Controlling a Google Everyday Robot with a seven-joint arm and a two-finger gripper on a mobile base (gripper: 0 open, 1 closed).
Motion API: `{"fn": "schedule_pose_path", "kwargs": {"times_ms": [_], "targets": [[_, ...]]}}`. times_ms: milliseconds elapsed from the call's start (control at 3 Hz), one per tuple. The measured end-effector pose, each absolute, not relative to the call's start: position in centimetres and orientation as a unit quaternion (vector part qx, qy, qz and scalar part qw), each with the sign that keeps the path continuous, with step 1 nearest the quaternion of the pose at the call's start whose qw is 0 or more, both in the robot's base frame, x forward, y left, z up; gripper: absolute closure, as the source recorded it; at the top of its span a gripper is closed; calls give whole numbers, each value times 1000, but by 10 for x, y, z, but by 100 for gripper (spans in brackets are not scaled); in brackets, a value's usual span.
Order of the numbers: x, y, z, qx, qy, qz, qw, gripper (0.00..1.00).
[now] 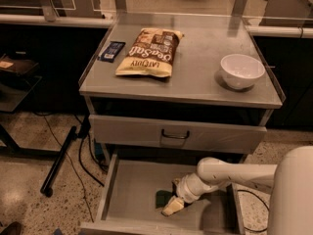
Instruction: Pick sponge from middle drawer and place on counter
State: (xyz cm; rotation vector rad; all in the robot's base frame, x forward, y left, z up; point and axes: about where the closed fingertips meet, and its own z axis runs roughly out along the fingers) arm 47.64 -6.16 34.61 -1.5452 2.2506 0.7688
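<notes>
Down in the middle drawer [128,194], the gripper [171,205] covers part of the sponge [162,198]; only a dark patch shows. The robot's body [293,195] runs off the right and bottom edges. The blue packet [111,51] has print too small to read.

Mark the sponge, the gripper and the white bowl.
sponge [163,198], camera view: its visible green top.
gripper [171,207], camera view: its pale tip, inside the middle drawer [132,192] next to the sponge.
white bowl [242,68], camera view: its inner hollow.

Grey brushed-metal tabletop [195,80]: one tan chip bag [149,53], one dark blue flat packet [111,51], one white round bowl [241,70]. One shut grey drawer front [127,131]; one open grey metal drawer [129,190] containing one dark green sponge [161,198] and one robot hand [172,204].
</notes>
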Motion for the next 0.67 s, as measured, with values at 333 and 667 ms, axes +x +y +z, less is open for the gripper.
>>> {"fn": "schedule_pose_path", "kwargs": {"times_ms": [333, 667], "targets": [[476, -62, 346, -538, 784, 268, 152, 59], [476, -62, 346, -538, 784, 268, 152, 82]]}}
